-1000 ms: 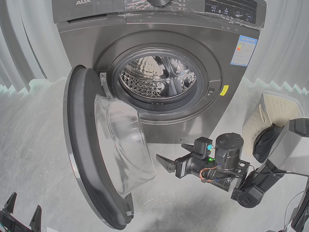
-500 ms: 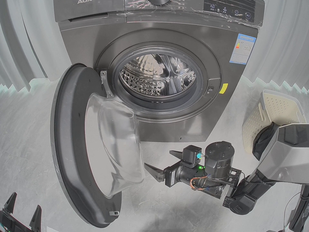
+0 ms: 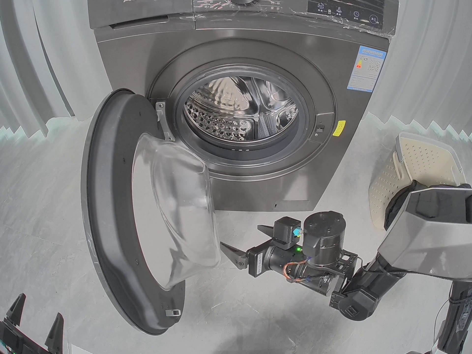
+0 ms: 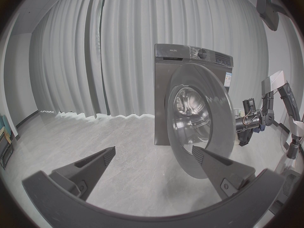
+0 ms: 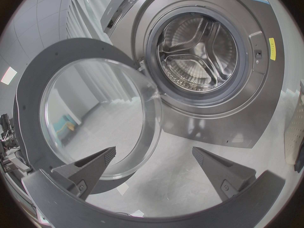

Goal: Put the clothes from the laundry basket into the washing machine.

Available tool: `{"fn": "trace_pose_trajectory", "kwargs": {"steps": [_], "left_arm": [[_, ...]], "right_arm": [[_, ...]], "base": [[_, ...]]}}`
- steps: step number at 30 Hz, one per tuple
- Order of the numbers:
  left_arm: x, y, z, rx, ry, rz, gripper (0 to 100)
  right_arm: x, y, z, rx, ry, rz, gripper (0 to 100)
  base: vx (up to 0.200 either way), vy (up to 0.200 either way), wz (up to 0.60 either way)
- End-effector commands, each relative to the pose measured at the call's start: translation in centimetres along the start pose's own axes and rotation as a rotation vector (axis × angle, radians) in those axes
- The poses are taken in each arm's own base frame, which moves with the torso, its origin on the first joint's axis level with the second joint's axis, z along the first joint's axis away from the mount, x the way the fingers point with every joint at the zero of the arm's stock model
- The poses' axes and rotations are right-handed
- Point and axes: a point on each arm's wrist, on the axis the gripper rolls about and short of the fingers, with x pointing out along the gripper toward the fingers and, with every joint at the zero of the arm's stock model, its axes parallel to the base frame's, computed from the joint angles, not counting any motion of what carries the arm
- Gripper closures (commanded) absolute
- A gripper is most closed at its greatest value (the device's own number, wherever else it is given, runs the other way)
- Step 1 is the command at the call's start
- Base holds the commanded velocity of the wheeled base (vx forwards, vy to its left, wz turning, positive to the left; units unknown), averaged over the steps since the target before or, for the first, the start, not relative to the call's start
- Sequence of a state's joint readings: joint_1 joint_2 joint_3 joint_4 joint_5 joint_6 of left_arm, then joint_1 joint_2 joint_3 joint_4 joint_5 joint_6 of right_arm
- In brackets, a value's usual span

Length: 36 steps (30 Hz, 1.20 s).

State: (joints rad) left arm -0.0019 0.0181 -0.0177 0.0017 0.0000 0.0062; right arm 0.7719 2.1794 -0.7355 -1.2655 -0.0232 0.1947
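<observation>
Clothes (image 3: 396, 213) show as one dark bundle lying in the laundry basket (image 3: 428, 161), at about 3 o'clock in the head view. What shows of the bundle runs roughly 2 to 8. The rest is hidden behind the right forearm.

Nearest, at 7 o'clock, the left end effector (image 3: 39, 307) hangs low with its fingers spread and nothing between them, well away from the basket. Farther in, the right end effector (image 3: 241, 237) is also spread and empty. It points toward 9 o'clock at the swung-out door (image 3: 110, 197), so the bundle lies behind it, at its 3 o'clock. The right arm is clearly the nearer one and would probably need to turn back toward the basket.

Beyond, at 12 o'clock, the washing machine (image 3: 123, 65) stands open, and its drum (image 3: 241, 105) shows bare metal and no laundry.
</observation>
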Motion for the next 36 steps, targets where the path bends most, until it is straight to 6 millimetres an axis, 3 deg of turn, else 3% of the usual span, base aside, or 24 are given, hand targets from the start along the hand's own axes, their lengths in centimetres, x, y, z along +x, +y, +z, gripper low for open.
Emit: {"fn": "trace_pose_trajectory", "kwargs": {"steps": [1, 10, 19, 25, 36], "left_arm": [[0.0, 0.0, -0.5, 0.000, 0.002, 0.000, 0], [0.0, 0.0, -0.5, 0.000, 0.001, 0.000, 0], [0.0, 0.0, -0.5, 0.000, -0.001, 0.000, 0], [0.0, 0.0, -0.5, 0.000, 0.001, 0.000, 0], [0.0, 0.0, -0.5, 0.000, 0.002, 0.000, 0]], "right_arm": [[0.9, 0.5, -1.4, -0.006, 0.029, 0.014, 0], [1.6, 4.0, -1.3, -0.012, -0.012, 0.110, 0], [2.5, 2.3, -0.1, -0.007, -0.044, 0.066, 0], [4.6, 2.6, -1.4, -0.013, -0.018, 0.078, 0], [8.1, 5.9, -2.6, -0.010, -0.072, 0.159, 0]], "base": [[0.000, 0.000, 0.00], [0.000, 0.000, 0.00], [0.000, 0.000, 0.00], [0.000, 0.000, 0.00], [0.000, 0.000, 0.00]]}}
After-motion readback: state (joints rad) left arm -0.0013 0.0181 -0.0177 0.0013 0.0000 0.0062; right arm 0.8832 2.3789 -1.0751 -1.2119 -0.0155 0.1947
